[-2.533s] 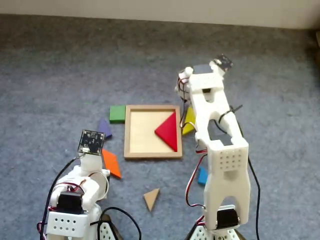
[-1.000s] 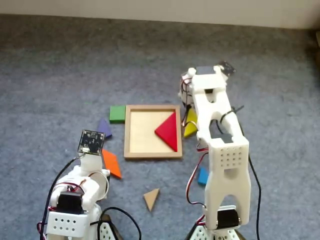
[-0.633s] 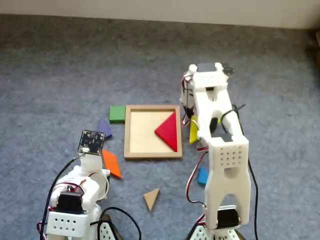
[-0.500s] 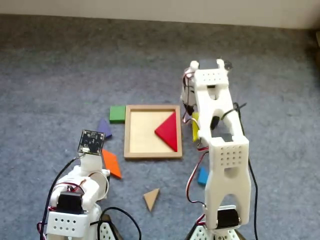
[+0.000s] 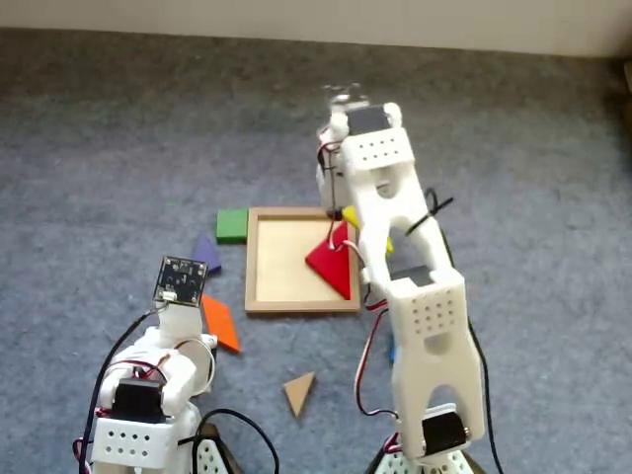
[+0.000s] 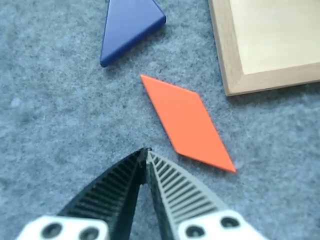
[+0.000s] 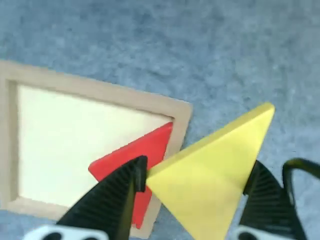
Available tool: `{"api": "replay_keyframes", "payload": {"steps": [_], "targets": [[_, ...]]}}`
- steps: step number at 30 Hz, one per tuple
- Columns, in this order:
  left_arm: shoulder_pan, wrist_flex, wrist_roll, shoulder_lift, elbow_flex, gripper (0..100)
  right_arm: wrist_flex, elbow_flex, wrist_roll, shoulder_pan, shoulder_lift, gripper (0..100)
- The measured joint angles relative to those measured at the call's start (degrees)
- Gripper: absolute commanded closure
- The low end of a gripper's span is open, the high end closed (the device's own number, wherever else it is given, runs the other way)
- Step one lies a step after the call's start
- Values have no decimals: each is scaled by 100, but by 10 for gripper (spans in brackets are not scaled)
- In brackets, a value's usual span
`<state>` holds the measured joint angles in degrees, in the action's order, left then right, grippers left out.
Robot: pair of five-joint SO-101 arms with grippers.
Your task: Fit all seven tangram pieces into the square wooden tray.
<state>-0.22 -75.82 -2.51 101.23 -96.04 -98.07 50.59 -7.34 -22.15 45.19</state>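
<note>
The square wooden tray [image 5: 262,296] [image 7: 97,90] [image 6: 227,60] lies mid-carpet with a red triangle [image 5: 331,265] [image 7: 135,150] in its right half. My right gripper [image 7: 192,182] is shut on the yellow triangle [image 7: 210,172] [image 5: 351,213], held above the tray's right edge. My left gripper [image 6: 146,152] is shut and empty, just short of the orange parallelogram [image 6: 187,122] [image 5: 219,321]. A purple triangle [image 6: 127,22] [image 5: 205,254] lies beyond it, left of the tray. A green square [image 5: 232,224] sits by the tray's far left corner.
A tan triangle [image 5: 299,392] lies on the carpet between the two arm bases. A blue piece [image 5: 392,348] peeks out beside the right arm. A pale wall edge [image 5: 316,20] bounds the far side of the grey carpet.
The right arm has lifted the yellow triangle off the carpet and swung left, from beside the tray to over its right edge. The left arm has stayed still.
</note>
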Motion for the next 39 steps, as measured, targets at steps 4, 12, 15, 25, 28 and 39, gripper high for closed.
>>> {"api": "replay_keyframes", "payload": {"steps": [4,12,15,25,28,39], "targets": [[0,0,0,0,0,995,79,0,-1327,-202,0,741],[0,0,0,0,0,995,422,9,-3385,-580,70,741],[0,0,0,0,0,995,422,9,-4053,-712,281,741],[0,0,0,0,0,995,422,9,-5090,-923,457,741],[0,0,0,0,0,995,422,9,-5301,-1011,457,741],[0,0,0,0,0,995,53,9,-5626,-1336,457,738]]}}
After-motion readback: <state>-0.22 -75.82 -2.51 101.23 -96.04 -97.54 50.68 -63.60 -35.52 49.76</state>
